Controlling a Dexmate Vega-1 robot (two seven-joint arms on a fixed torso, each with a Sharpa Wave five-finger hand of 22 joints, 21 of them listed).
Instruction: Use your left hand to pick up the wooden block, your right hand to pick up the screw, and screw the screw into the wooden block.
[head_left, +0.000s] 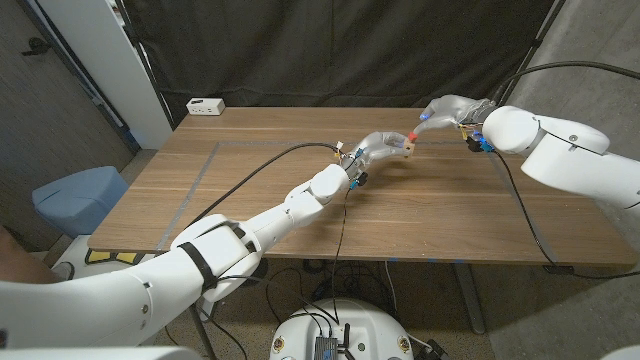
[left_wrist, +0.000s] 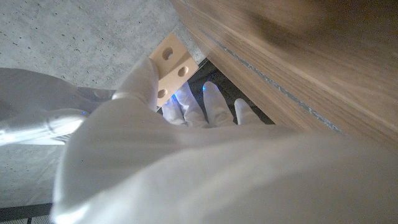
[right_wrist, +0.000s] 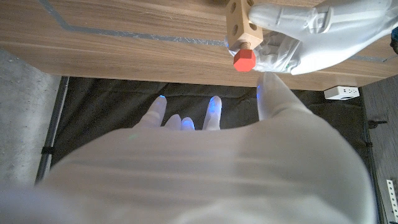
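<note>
Well along, by the look of it: pale wooden block with round holes (right_wrist: 239, 20) held off the wooden table (head_left: 420, 215) in the left hand (head_left: 378, 150), red hex-headed screw (right_wrist: 244, 58) already seated in it, shank showing. Tightening likely left. Right hand (head_left: 448, 109) just beside the screw head, fingers (right_wrist: 271, 93) spread, apparently touching nothing.
</note>
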